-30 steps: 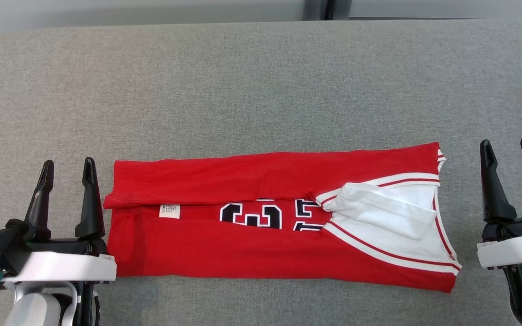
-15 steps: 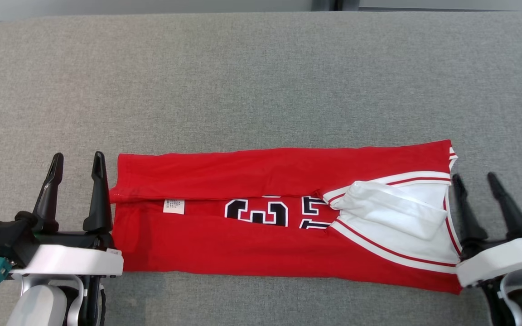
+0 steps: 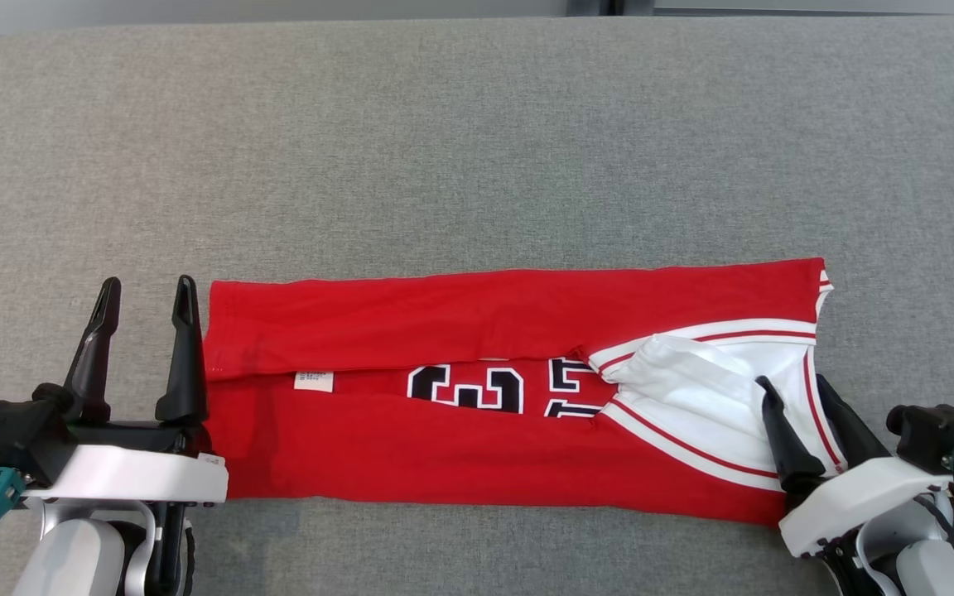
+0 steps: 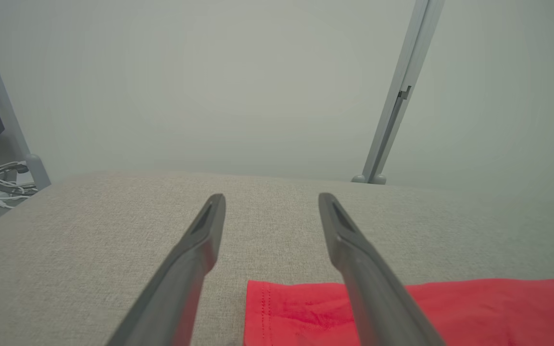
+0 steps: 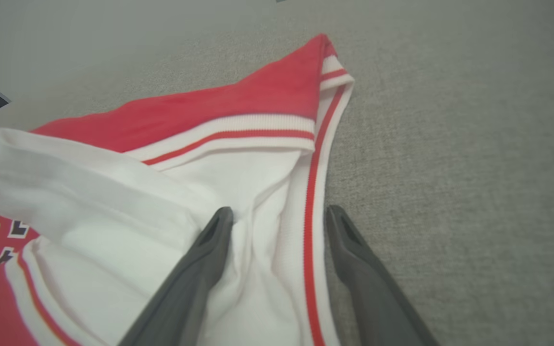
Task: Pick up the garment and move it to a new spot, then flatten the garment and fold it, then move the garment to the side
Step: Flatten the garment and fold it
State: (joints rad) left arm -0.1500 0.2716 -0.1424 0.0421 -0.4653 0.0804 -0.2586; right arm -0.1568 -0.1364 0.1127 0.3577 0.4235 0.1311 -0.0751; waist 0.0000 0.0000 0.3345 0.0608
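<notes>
Right gripper (image 3: 792, 381) jaws spread wide, straddling striped white edge of garment (image 3: 460, 430) (folded into long strip on grey surface (image 3: 477, 149)). Left gripper (image 3: 148, 281) jaws apart too, empty, red hem corner to their right

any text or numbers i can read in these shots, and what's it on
Black, white-edged numerals on the red garment: partly covered by the folded-over cloth, cannot be read for sure.
Small white tag near the garment's left end: print too small to read.
No other words, brands or signs can be read.
</notes>
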